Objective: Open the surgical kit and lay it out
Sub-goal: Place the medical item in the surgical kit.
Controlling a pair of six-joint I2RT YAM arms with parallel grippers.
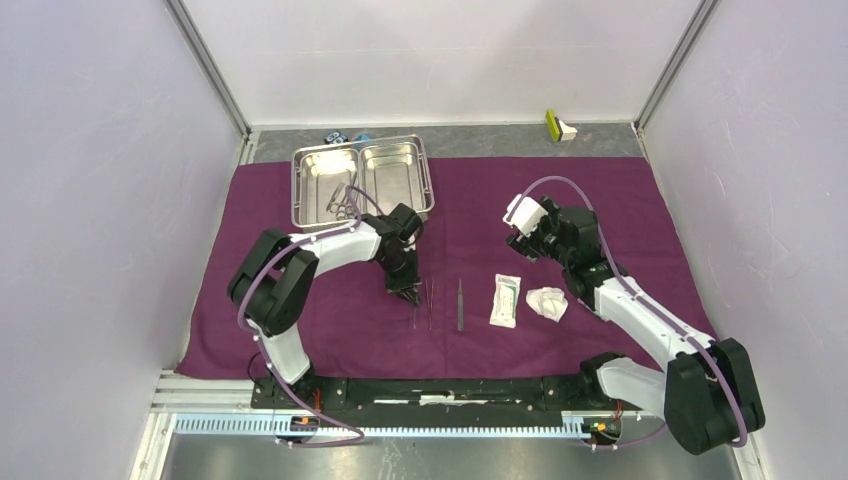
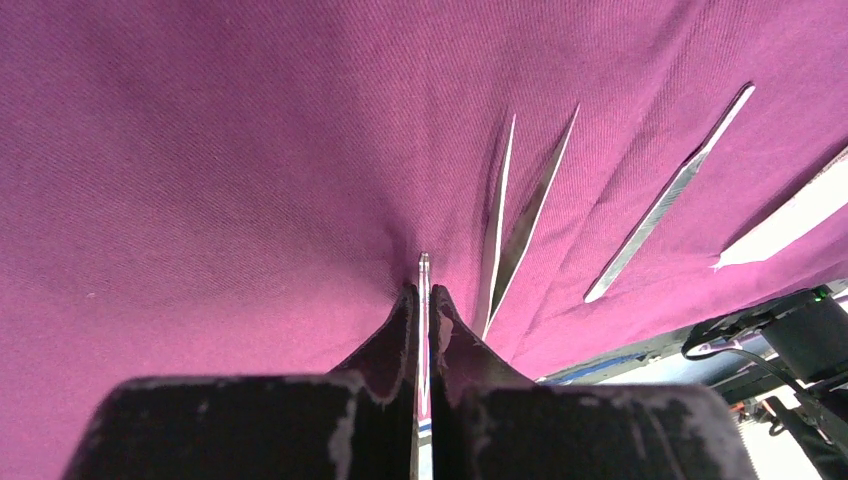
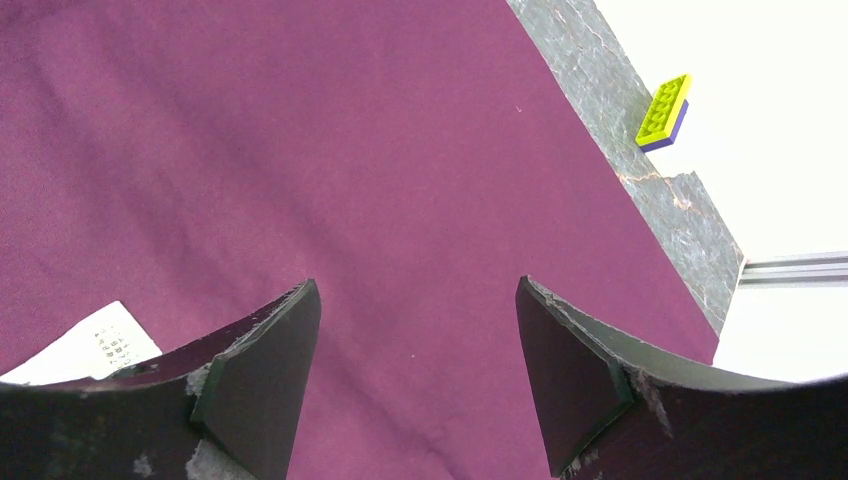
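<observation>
Cloth wrap (image 1: 600,200) is plain magenta-purple with a fine woven rib. Tray (image 1: 358,185) is bright silver, mirror-shiny. Packet (image 1: 506,300) is white with small dark print; gauze (image 1: 547,303) is plain white. Block (image 3: 663,112) is lime-yellow on top, purple underneath. Table strip (image 3: 600,90) is grey with pale veining.

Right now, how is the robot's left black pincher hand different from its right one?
The left black two-finger gripper is shut, pinching a slim silver metal tool; the right black two-finger gripper is open and empty. The left gripper sits low, right at the purple cloth; the right gripper hangs higher above it. Both are black but the left points steeply down at that cloth, the right more sideways than down.
</observation>
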